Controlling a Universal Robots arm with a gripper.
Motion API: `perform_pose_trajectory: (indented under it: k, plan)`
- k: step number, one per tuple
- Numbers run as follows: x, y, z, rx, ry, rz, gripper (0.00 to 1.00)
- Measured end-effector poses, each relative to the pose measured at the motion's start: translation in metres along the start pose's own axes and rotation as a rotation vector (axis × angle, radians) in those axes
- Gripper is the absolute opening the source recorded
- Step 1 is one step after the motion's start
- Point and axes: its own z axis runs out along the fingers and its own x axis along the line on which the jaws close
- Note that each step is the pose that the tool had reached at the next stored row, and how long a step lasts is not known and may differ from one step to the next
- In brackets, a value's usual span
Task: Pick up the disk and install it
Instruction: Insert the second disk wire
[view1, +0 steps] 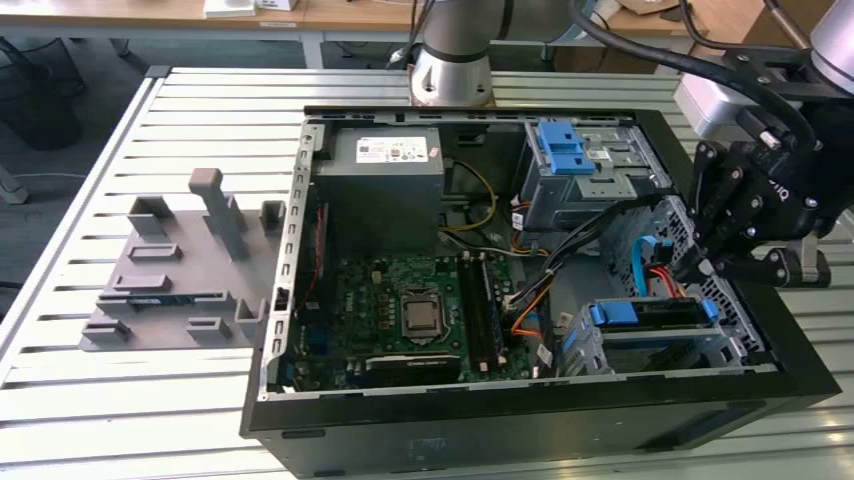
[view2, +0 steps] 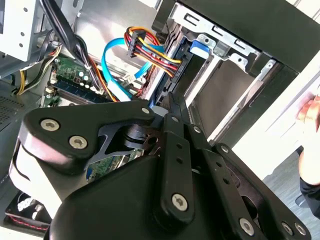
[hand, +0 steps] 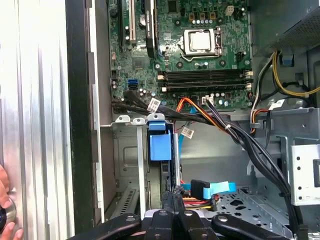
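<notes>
The disk (view1: 650, 315), a dark drive in a blue plastic carrier, sits on edge in the drive bay at the near corner of the open computer case (view1: 534, 425), on the exterior view's right. Its blue carrier tab (hand: 160, 144) shows in the first wrist view. My gripper (view1: 685, 272) hangs just above the disk's far end, inside the case. The black fingers are pressed together with nothing between them in both wrist views (hand: 173, 196) (view2: 172, 102). Their tips are at the disk's upper edge; I cannot tell whether they touch it.
A blue data cable and a red-yellow-orange power plug (hand: 207, 191) hang right beside the fingertips. Farther back are the silver drive cage with a blue latch (view1: 581, 150), the grey power supply (view1: 387, 185) and the motherboard (view1: 414, 310). A grey fixture (view1: 174, 270) lies on the slatted table. A person's hand (hand: 5, 210) rests near the case.
</notes>
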Motion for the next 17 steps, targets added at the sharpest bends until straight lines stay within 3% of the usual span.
perform_pose_trajectory:
  k: [3, 10, 17]
  plan:
    - [-0.0001, 0.0018, -0.005, 0.0, 0.0001, 0.0, 0.11]
    - [0.0004, 0.011, -0.0051, 0.0, 0.0, 0.0, 0.11]
    - [-0.0021, 0.0133, -0.0086, 0.0, 0.0001, 0.0, 0.11]
